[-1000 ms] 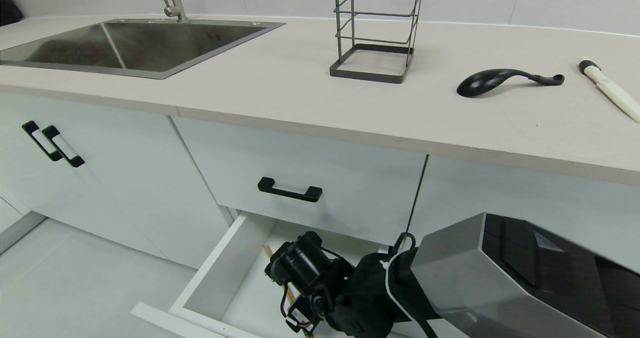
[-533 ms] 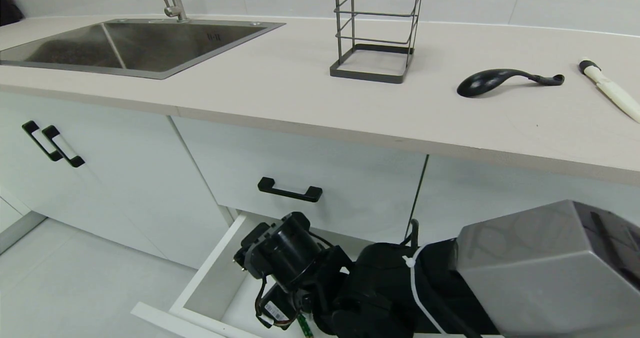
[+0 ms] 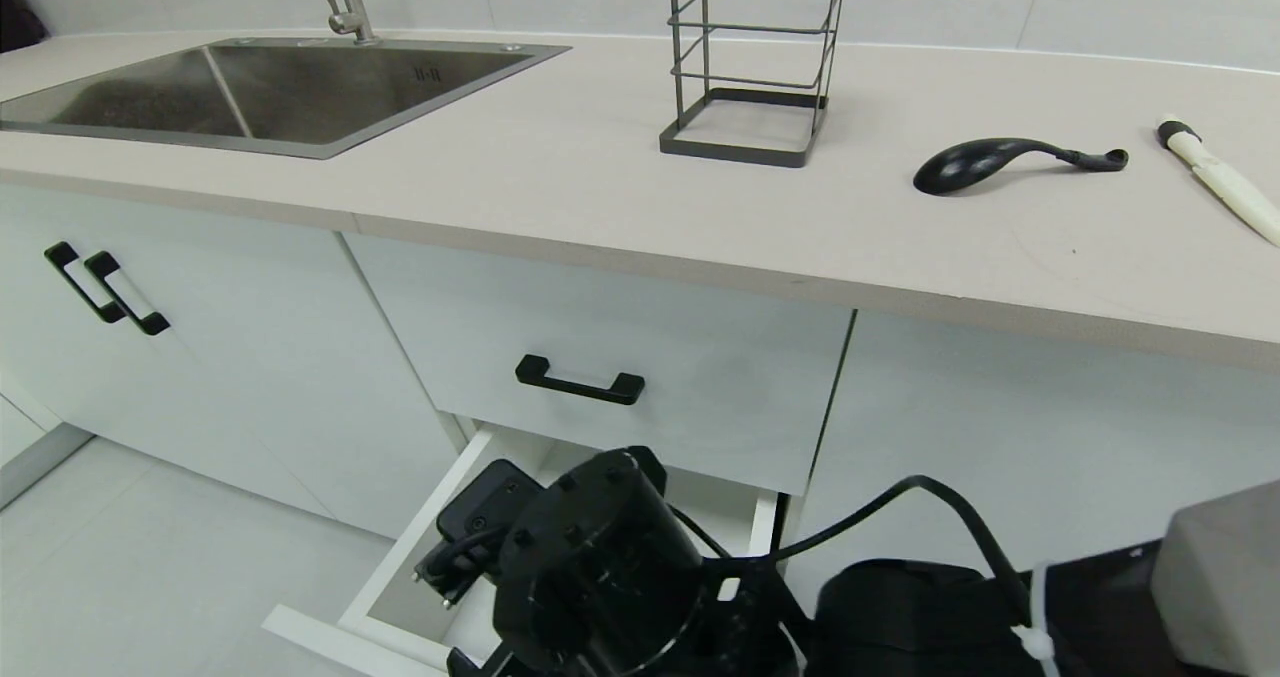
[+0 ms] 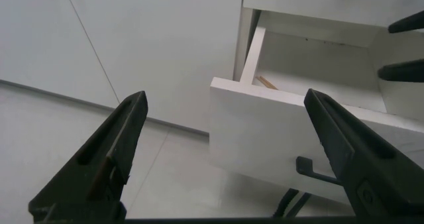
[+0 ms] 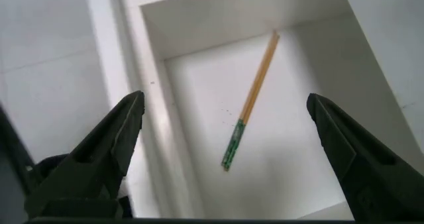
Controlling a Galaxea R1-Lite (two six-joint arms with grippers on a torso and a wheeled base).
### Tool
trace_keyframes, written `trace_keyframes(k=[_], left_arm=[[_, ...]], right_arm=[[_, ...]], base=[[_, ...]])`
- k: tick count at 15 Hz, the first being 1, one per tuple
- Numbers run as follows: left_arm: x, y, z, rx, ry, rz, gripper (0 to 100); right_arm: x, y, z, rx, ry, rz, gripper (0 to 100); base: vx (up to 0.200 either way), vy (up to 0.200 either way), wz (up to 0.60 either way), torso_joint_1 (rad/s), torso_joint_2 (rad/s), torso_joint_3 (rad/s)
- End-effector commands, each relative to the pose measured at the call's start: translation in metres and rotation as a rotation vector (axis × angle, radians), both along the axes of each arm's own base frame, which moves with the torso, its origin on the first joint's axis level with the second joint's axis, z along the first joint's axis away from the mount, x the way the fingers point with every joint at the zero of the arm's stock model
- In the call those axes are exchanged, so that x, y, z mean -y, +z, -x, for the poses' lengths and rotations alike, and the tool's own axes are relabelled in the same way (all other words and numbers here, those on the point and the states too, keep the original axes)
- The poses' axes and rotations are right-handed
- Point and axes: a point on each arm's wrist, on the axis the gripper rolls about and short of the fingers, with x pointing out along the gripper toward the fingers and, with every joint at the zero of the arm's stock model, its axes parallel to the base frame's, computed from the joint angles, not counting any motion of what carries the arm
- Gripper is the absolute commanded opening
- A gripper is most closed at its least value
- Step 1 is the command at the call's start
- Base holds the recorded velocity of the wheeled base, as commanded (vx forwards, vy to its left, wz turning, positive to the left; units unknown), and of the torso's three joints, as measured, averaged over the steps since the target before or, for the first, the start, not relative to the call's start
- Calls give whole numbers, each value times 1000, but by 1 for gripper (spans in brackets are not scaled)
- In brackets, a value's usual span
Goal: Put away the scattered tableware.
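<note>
**Change of state.** The right arm has risen out of the open drawer (image 3: pixel 425 547). A second ago its wrist sat low inside the drawer, with a pair of chopsticks just beside it. Now the wrist is higher and turned towards the head camera, and it covers most of the drawer opening in that view. The chopsticks (image 5: pixel 250 101) lie flat on the drawer floor, the two sticks side by side with their green-tipped ends nearer the drawer front. Nothing touches them.

**Meaning for the task.** This reads as a completed placement — one item of tableware is stowed. Two items remain on the surface (image 3: pixel 600 187): a black ladle (image 3: pixel 975 162) and, well apart from it towards the robot's right, a cream-coloured utensil (image 3: pixel 1225 187) with a black end. The wire rack (image 3: pixel 750 67) stands further left on the same surface.

**Right gripper.** The right gripper (image 5: pixel 224 101) hangs above the drawer with its jaws spread wide and holding nothing. The chopsticks lie below, between the two jaws as seen from the wrist and well clear of both.

**Left gripper.** The left gripper (image 4: pixel 225 98) is low, outside the drawer and facing its front panel. Its jaws are also spread wide and empty. A short length of the chopsticks shows at the drawer's inner corner, beyond the jaws and apart from them.

**Next move — judgement.** The ladle and the cream utensil lie on the robot's right, so the right arm is probably the better placed for the next pick. The drawer should stay open to receive them.
</note>
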Motion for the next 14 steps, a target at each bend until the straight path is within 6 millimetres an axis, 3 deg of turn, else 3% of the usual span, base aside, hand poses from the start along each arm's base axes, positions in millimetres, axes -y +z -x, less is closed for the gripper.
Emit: trace_keyframes(k=[1,4,8,13,14], left_arm=[[0,0,0,1,0,1,100],[0,0,0,1,0,1,100],[0,0,0,1,0,1,100],[0,0,0,1,0,1,100],[0,0,0,1,0,1,100]], right_arm=[[25,11,15,11,63,-82,100],[48,0,24,11,93,-106,100],[89,12,39,10,100,-113,100],[193,5,55,-6,24,-78,100],[206,4,56,0,0,-78,100]], base=[[0,0,0,0,0,0],[0,0,0,0,0,0],[0,0,0,0,0,0],[0,0,0,0,0,0],[0,0,0,0,0,0]])
